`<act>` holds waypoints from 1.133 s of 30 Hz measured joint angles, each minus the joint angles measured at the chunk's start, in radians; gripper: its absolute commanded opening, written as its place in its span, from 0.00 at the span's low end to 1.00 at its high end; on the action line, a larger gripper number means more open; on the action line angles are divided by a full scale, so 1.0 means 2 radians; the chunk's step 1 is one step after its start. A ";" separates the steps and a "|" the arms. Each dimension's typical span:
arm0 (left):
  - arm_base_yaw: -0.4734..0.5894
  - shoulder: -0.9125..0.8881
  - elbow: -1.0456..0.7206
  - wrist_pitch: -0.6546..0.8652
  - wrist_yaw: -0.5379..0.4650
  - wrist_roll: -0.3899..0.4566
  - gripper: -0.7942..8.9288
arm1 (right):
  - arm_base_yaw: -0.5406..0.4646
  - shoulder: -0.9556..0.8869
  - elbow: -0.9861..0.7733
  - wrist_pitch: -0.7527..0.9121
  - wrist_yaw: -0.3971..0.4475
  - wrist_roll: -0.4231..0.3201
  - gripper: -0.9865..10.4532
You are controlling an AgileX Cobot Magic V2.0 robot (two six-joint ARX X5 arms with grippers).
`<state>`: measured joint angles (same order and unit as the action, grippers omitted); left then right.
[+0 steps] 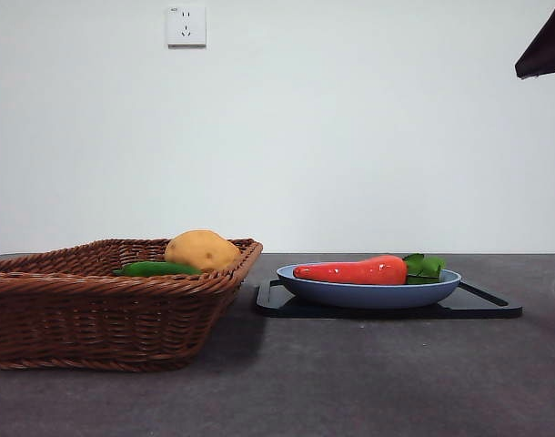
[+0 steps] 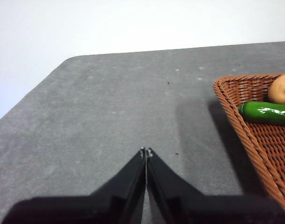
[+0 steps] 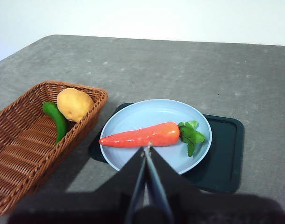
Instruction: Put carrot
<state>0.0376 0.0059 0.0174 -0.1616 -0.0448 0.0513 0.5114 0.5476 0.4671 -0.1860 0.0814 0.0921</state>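
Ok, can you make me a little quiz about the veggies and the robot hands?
1. True or false: the carrot lies in the basket.
2. What sits under the blue plate? A) a black tray B) a towel C) a book
3. Fill in: beside the potato in the basket lies a green ____.

Key:
1. False; it lies on the plate.
2. A
3. pepper

Bonus fact: the left gripper and right gripper are both shut, holding nothing.
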 measured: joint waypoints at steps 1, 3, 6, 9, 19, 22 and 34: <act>0.000 0.000 0.000 0.000 0.000 0.000 0.09 | 0.000 0.000 0.000 0.000 0.000 0.000 0.09; 0.000 0.000 0.000 0.000 0.000 0.000 0.09 | 0.000 0.000 0.000 0.000 0.000 0.000 0.09; 0.000 0.000 0.000 0.000 0.000 0.000 0.09 | 0.000 0.000 0.000 0.000 0.000 0.000 0.09; 0.000 0.000 0.000 0.000 0.000 0.000 0.09 | 0.000 0.000 0.000 0.000 0.000 0.000 0.09; 0.000 0.000 0.000 0.000 0.000 0.000 0.09 | 0.000 -0.006 0.000 -0.008 0.001 -0.002 0.09; 0.000 0.000 0.000 0.000 0.000 0.000 0.09 | -0.006 -0.047 0.000 -0.027 0.023 -0.027 0.09; 0.000 0.000 0.000 0.000 0.000 0.000 0.09 | -0.134 -0.203 -0.121 -0.003 0.024 -0.043 0.09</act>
<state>0.0376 0.0059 0.0174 -0.1616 -0.0448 0.0517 0.2440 0.1425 0.2256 -0.1925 0.1287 0.0071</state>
